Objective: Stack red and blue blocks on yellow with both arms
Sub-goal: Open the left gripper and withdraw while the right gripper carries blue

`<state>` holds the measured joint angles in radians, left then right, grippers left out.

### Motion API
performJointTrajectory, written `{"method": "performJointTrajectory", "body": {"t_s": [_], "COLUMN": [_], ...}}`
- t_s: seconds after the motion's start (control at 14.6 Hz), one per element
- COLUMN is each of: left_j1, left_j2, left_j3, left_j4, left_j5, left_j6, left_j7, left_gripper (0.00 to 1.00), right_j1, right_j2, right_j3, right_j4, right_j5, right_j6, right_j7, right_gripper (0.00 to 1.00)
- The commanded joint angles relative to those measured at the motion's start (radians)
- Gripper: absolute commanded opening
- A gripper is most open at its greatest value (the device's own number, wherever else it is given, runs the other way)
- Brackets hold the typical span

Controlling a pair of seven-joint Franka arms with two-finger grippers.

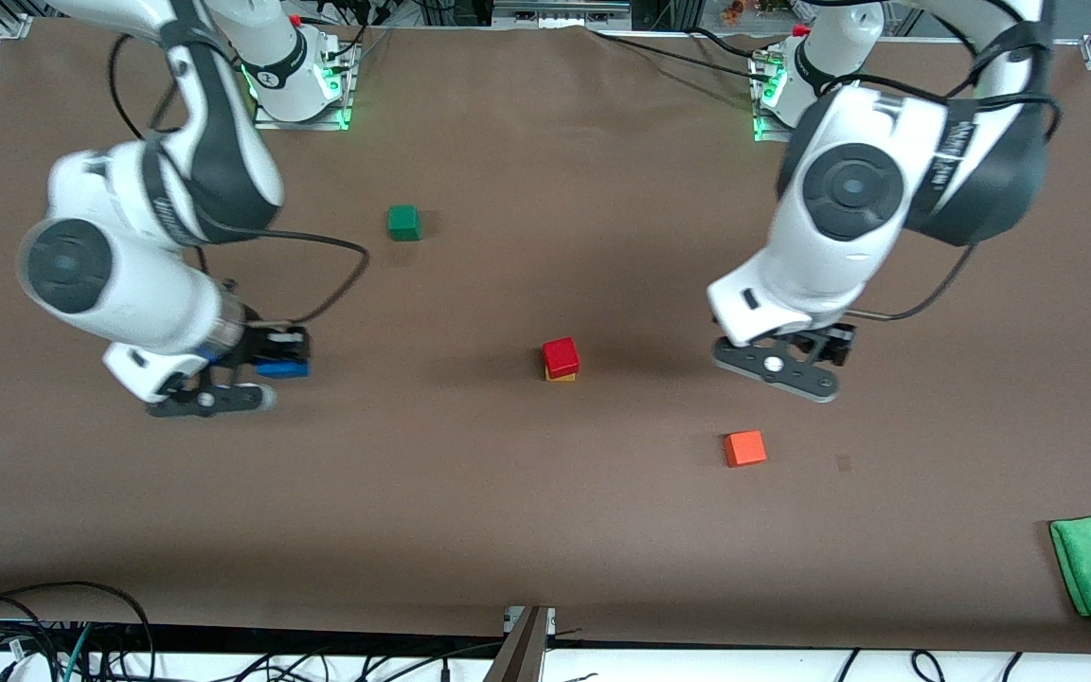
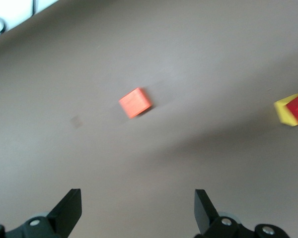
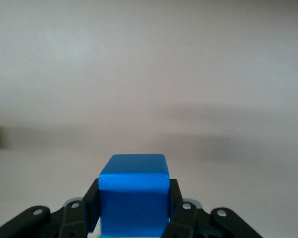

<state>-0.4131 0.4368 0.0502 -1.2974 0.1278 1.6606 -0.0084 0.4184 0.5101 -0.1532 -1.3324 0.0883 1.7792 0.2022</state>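
Placement of the blue block (image 3: 134, 198) is the step in hand. It is clamped in the right gripper (image 1: 261, 374), over the table (image 1: 545, 530) toward the right arm's end. The red block (image 1: 561, 356) sits on the yellow block (image 1: 561, 376) mid-table. Alignment squarely above red is advised before release. The left gripper (image 2: 138, 210) moves empty, fingers spread, near the orange cube (image 2: 135, 102).

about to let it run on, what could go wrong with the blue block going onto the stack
1. The red block sits slightly askew on the yellow block, so a push while placing might topple both.
2. The right gripper pinches the blue block by its lower part; it could tilt on release.
3. The open left gripper moves beside the stack, so the arms might crowd each other.
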Motion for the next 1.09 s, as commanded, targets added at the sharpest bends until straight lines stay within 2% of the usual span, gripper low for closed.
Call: {"method": "performJointTrajectory", "body": {"t_s": [0.0,0.14,0.48,0.75,1.02], "left_j1": [0.069,0.129,0.272,0.332,0.333], "left_j2": [-0.076,-0.092,-0.11,-0.104,-0.113], "left_j3": [-0.004,-0.006,0.004,0.019,0.069], "left_j4": [-0.062,-0.062,-0.068,-0.155,-0.267], "left_j5": [0.019,0.016,-0.022,-0.051,-0.056], "left_j6": [-0.044,-0.059,-0.065,-0.006,0.151], "left_j7": [0.034,0.092,0.229,0.246,0.246], "left_gripper": [1.0,1.0,1.0,1.0,1.0], "right_j1": [0.065,0.117,0.261,0.384,0.411], "right_j2": [0.094,0.116,0.168,0.298,0.314], "right_j3": [-0.005,-0.002,-0.002,-0.005,-0.005], "right_j4": [0.108,0.11,0.119,0.24,0.257], "right_j5": [0.04,0.073,0.074,0.067,0.065], "right_j6": [0.034,0.09,0.202,0.233,0.244], "right_j7": [0.113,0.19,0.362,0.497,0.537], "right_gripper": [0.27,0.27,0.27,0.27,0.27]}}
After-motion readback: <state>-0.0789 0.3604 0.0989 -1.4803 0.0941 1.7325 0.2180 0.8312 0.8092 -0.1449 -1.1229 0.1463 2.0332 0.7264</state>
